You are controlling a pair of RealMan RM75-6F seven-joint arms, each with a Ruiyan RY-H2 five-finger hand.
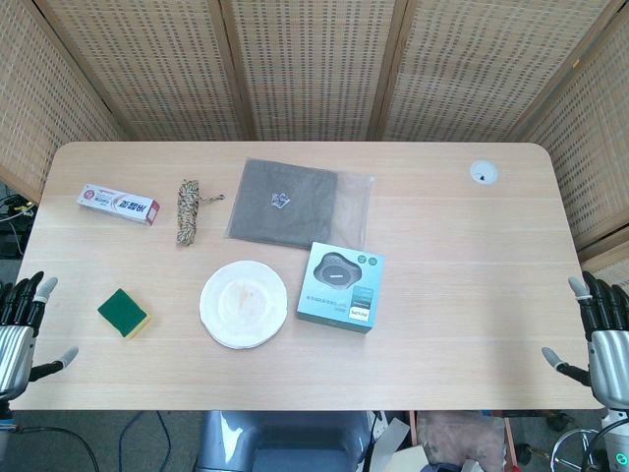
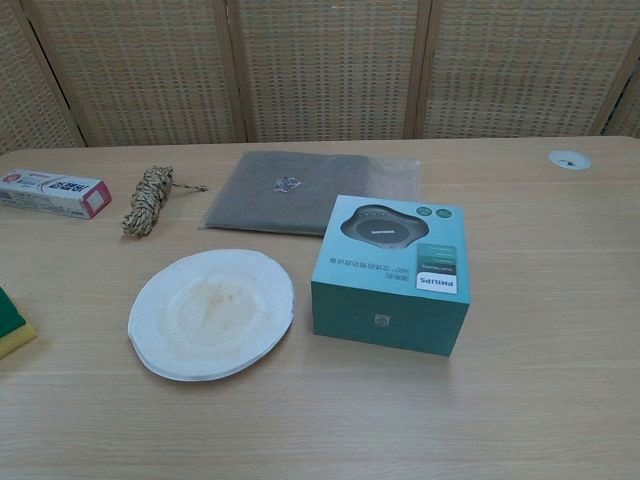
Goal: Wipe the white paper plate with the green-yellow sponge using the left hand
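The white paper plate [image 1: 244, 304] lies near the table's front edge, left of centre, with a faint orange smear in its middle; the chest view shows the plate [image 2: 212, 312] too. The green-yellow sponge [image 1: 123, 314] sits flat on the table to the plate's left, green side up, and only its corner [image 2: 10, 322] shows at the chest view's left border. My left hand [image 1: 22, 326] hangs off the table's left edge, fingers spread and holding nothing, well left of the sponge. My right hand [image 1: 601, 339] is at the right edge, fingers apart and likewise empty.
A teal Philips box [image 1: 340, 287] stands right beside the plate. Behind it lies a grey cloth in a clear bag [image 1: 300, 204]. A rope bundle [image 1: 187, 209] and a toothpaste box [image 1: 119, 205] are at the back left. A small white round cap [image 1: 483, 173] sits far right.
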